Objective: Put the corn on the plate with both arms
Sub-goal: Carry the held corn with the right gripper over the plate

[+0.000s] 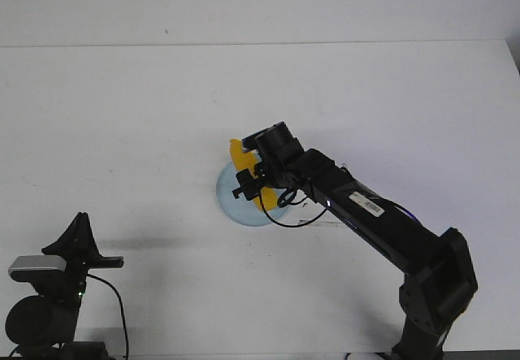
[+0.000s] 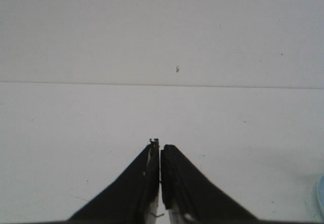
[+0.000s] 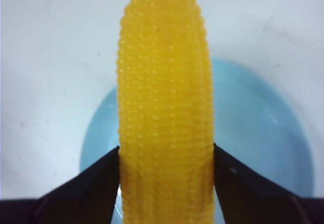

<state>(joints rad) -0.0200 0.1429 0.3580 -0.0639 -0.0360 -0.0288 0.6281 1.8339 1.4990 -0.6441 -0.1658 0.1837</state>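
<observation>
Corn [image 3: 166,113]: bright yellow-orange, rows of small rounded kernel bumps running across cob. Plate [image 3: 263,148]: pale blue, plain, no pattern. Table [image 1: 122,116]: white, few tiny dark specks. Right arm [image 1: 382,222], beside plate: black, small white label on forearm, black cable looping over plate rim. Right gripper [image 3: 166,171] either side of corn: black. Left gripper [image 2: 160,155]: black. Left arm [image 1: 49,295], well apart from plate: black, grey top.

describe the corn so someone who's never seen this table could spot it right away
On the white table, find the pale-blue plate near the middle. Just over it, the right gripper holds the corn, the only bright yellow, bumpy-kerneled thing here.
</observation>
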